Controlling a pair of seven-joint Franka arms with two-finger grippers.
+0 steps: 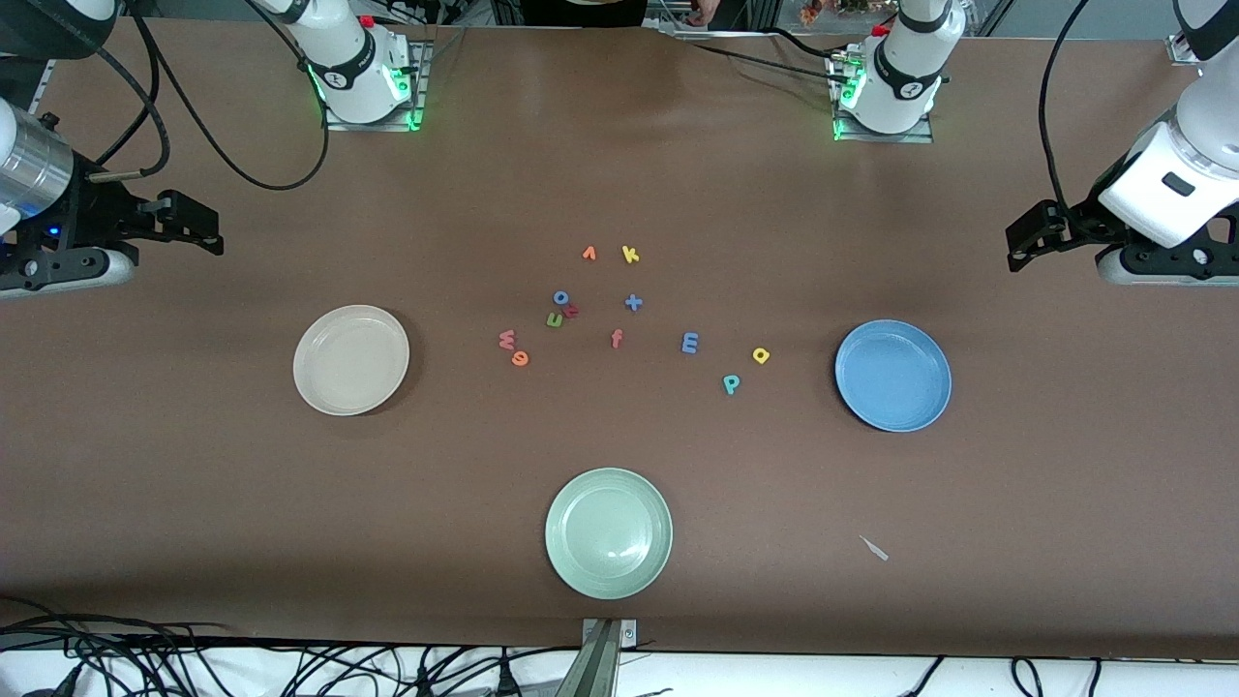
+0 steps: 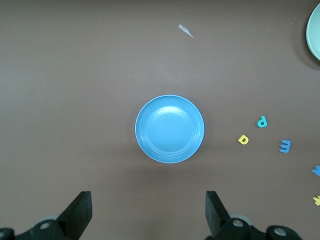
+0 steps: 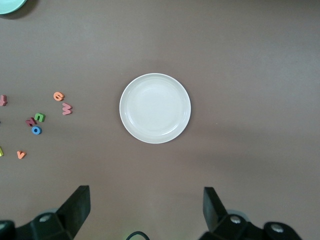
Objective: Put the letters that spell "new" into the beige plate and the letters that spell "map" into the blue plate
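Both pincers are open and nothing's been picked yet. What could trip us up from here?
1. The green n lies against a small red letter and the blue o; a pinch there may drag the wrong pieces.
2. The orange e sits close by the pinkish w, so one could get nudged.
3. The pinkish f and yellow k share colours with wanted letters and could be mistaken for them.
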